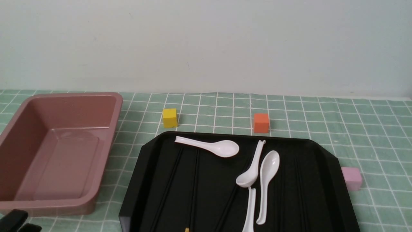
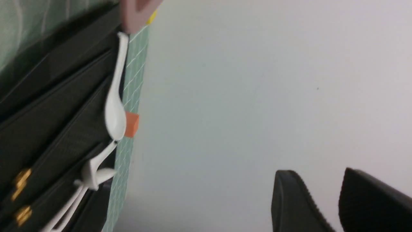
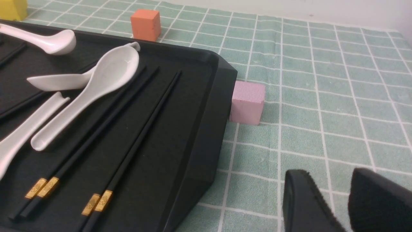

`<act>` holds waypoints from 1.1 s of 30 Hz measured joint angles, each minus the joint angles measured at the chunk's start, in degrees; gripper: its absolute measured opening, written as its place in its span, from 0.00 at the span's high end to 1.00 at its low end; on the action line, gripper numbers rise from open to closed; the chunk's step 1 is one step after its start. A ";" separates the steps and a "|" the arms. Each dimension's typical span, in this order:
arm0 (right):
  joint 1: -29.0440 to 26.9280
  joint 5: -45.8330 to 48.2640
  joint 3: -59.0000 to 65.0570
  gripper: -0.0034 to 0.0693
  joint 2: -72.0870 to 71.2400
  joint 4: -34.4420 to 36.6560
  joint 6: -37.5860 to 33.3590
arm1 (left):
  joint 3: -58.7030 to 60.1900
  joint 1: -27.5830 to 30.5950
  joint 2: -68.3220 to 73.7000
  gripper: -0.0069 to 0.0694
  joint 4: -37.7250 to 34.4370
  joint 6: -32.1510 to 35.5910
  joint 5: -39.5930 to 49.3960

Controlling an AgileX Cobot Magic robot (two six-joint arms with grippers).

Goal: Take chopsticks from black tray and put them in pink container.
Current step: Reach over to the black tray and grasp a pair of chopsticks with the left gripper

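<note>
Several thin black chopsticks [image 1: 166,190] lie lengthwise on the black tray [image 1: 151,145] among white spoons. The right wrist view shows two pairs with gold bands [image 3: 138,129] near the tray's right wall [image 3: 199,129]. The pink container [image 1: 54,151] stands at the left with nothing in it. My left gripper [image 1: 21,224] is raised at the front left corner, in front of the container. It is open and holds nothing [image 2: 317,180], facing the wall. My right gripper [image 3: 326,180] is open and holds nothing over the tablecloth, just right of the tray. It is outside the front view.
Four white spoons [image 1: 222,148] lie on the tray, partly over the chopsticks. A yellow cube [image 1: 169,117] and an orange cube [image 1: 261,122] stand behind the tray. A small pale pink cube [image 1: 351,177] sits against its right edge [image 3: 247,101]. A green checked cloth covers the table.
</note>
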 joint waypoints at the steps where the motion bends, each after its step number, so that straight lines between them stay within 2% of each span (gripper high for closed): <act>1: 0.00 0.00 0.00 0.62 0.00 0.00 0.00 | -0.91 0.00 0.00 0.63 -0.09 2.76 -0.64; 7: 0.00 0.00 0.00 0.62 0.00 0.00 0.00 | -15.78 0.00 4.32 0.83 2.49 22.58 0.08; 9: 0.00 0.00 0.00 0.62 0.00 0.00 0.00 | -22.39 0.00 12.62 0.91 6.18 30.12 8.62; 10: 0.00 0.00 0.00 0.62 0.00 0.00 0.00 | -24.63 0.00 15.25 0.93 7.44 31.21 11.85; 11: 0.00 0.00 0.00 0.62 0.00 0.06 0.00 | -27.32 0.00 21.17 0.93 10.39 32.41 19.21; 13: 0.00 0.00 0.00 0.62 0.00 0.01 0.00 | -32.43 0.00 32.42 0.93 16.72 32.83 32.60; 18: 0.00 0.00 0.00 0.62 0.00 -0.05 0.00 | -43.93 0.00 59.84 0.93 30.09 34.54 54.71; 21: 0.00 0.00 0.00 0.62 0.00 -0.05 0.00 | -47.82 -2.21 69.62 0.93 33.22 35.07 55.64; 24: 0.00 0.05 0.00 0.62 0.00 0.01 0.00 | -50.72 -9.31 77.72 0.93 36.46 33.78 52.99; 28: 0.00 0.05 0.00 0.62 0.00 0.01 0.00 | -54.75 -18.72 86.26 0.93 45.25 26.50 48.96; 30: 0.00 0.05 0.00 0.62 0.00 0.01 0.00 | -55.83 -20.54 87.95 0.93 48.59 23.77 47.73; 33: 0.00 0.05 0.00 0.62 0.00 0.01 0.00 | -57.95 -23.88 92.73 0.92 57.79 17.17 44.42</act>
